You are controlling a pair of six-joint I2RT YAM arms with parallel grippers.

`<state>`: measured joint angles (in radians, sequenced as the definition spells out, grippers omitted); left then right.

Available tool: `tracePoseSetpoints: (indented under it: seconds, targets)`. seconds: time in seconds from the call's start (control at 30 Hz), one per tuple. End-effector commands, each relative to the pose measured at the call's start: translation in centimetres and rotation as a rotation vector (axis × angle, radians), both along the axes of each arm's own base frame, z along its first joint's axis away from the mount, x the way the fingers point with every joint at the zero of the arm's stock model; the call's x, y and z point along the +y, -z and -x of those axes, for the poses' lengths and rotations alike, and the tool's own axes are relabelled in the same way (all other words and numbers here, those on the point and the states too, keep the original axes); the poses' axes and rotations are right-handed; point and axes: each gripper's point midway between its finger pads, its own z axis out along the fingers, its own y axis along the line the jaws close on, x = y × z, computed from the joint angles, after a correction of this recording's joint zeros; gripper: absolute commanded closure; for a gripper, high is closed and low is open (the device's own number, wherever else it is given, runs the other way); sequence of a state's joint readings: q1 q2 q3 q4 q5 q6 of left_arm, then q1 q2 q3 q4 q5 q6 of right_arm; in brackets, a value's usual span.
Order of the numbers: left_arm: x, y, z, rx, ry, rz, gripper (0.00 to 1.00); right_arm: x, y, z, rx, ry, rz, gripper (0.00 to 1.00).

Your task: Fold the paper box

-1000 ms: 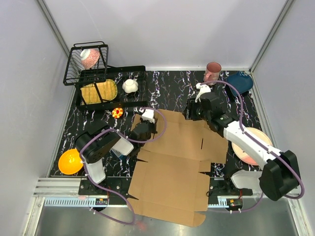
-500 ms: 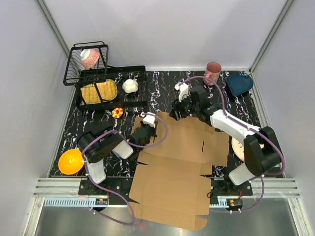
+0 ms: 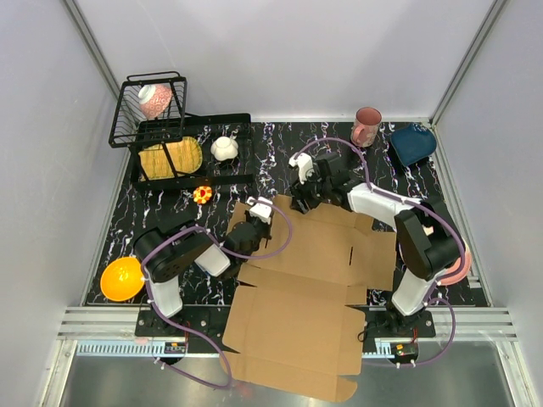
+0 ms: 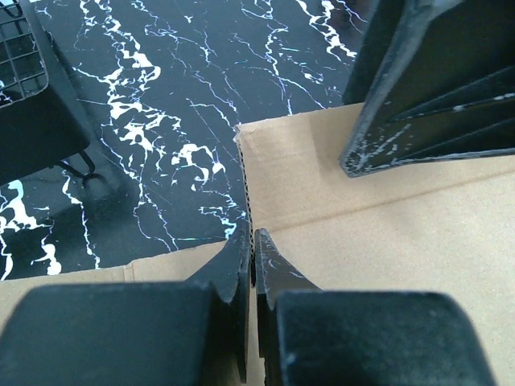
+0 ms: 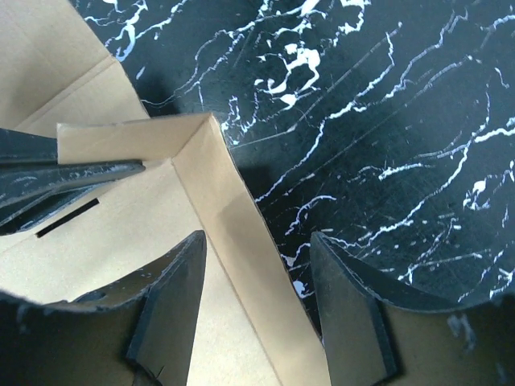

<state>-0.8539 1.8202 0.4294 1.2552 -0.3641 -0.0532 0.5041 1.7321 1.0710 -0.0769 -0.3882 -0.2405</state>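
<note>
The paper box [image 3: 305, 280] is a large brown cardboard sheet lying flat on the black marbled table and reaching over the near edge. My left gripper [image 3: 252, 222] is shut on the box's left flap; in the left wrist view its jaws [image 4: 253, 249] pinch the corrugated edge of the cardboard [image 4: 402, 241]. My right gripper [image 3: 299, 193] is open at the box's far left corner. In the right wrist view it [image 5: 257, 269] straddles the raised far flap [image 5: 241, 225], one finger over the cardboard, the other over the table.
A black wire rack [image 3: 127, 127] with a patterned cup and a yellow plate stands at the back left. A white pot [image 3: 224, 148] and a small red-yellow ball [image 3: 202, 194] lie near it. An orange bowl [image 3: 120, 278], a pink mug [image 3: 366, 125], a blue bowl [image 3: 413, 142] and a pink plate [image 3: 458, 267] ring the box.
My right gripper has moved left along the box's far edge to its far left corner. The left gripper has stayed shut on the left flap.
</note>
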Motion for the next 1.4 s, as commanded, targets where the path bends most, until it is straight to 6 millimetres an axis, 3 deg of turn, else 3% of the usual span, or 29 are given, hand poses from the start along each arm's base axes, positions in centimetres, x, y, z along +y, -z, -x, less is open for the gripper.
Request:
tracePoseSetpoints:
  seconds: [0.0, 0.13, 0.43, 0.6, 0.8, 0.9, 0.93, 1.0, 1.03, 1.1, 1.13, 1.2, 1.23, 1.27, 1.3, 1.33, 1.37]
  targets:
    - [-1.2, -11.0, 0.3, -0.308, 0.037, 0.289, 1.0, 1.9, -3.0, -1.3, -0.095, -0.105, -0.058, 0.39]
    - [-1.3, -10.7, 0.5, -0.3, 0.029, 0.289, 1.0, 2.4, -2.4, -1.1, -0.084, -0.16, -0.045, 0.39]
    - [-0.8, -11.9, 0.2, -0.332, 0.0, 0.289, 1.0, 1.7, 1.3, 0.4, 0.026, -0.155, -0.011, 0.54]
    - [-0.7, -12.2, 0.0, -0.34, -0.012, 0.289, 1.0, 1.4, 1.9, 0.8, 0.049, -0.136, -0.01, 0.59]
    - [-0.4, -11.9, -0.1, -0.333, -0.028, 0.288, 0.99, 1.4, 1.5, 0.9, 0.063, -0.122, -0.012, 0.83]
    - [0.2, -11.9, -0.5, -0.327, -0.072, 0.297, 0.9, 1.0, 1.1, 0.6, 0.062, -0.088, 0.006, 0.95]
    - [0.4, -12.0, -0.6, -0.328, -0.085, 0.298, 0.74, 0.8, 0.5, 0.4, 0.045, -0.074, 0.011, 0.97]
    - [0.9, -12.5, -0.7, -0.332, -0.11, 0.306, 0.53, -0.1, -0.1, -0.1, 0.014, -0.023, 0.043, 1.0]
    - [1.2, -13.2, -0.6, -0.342, -0.12, 0.318, 0.4, -0.2, -1.4, -0.1, -0.025, -0.013, 0.043, 1.0]
    - [1.9, -13.8, -0.5, -0.345, -0.147, 0.321, 0.32, -1.3, -3.5, -0.7, -0.116, 0.031, 0.079, 1.0]
    - [2.4, -15.2, -0.3, -0.36, -0.157, 0.348, 0.26, -1.3, -4.3, -0.5, -0.14, 0.029, 0.088, 1.0]
    - [2.5, -15.4, -0.2, -0.336, -0.159, 0.319, 0.22, -2.2, -6.1, -0.5, -0.213, 0.044, 0.131, 1.0]
    - [3.0, -17.4, 0.2, -0.348, -0.162, 0.353, 0.2, -2.3, -6.5, -0.2, -0.231, 0.038, 0.149, 1.0]
    - [3.0, -16.5, 0.2, -0.303, -0.168, 0.303, 0.19, -2.5, -6.8, 0.2, -0.261, 0.028, 0.197, 1.0]
    - [3.0, -17.1, 0.4, -0.281, -0.167, 0.328, 0.18, -2.8, -7.7, 0.6, -0.296, 0.028, 0.211, 1.0]
    - [3.6, -18.9, 0.8, -0.284, -0.171, 0.366, 0.18, -2.9, -8.0, 0.8, -0.323, 0.025, 0.226, 1.0]
    - [3.8, -17.3, 0.8, -0.215, -0.188, 0.302, 0.17, -2.6, -8.4, 1.2, -0.363, 0.014, 0.25, 1.0]
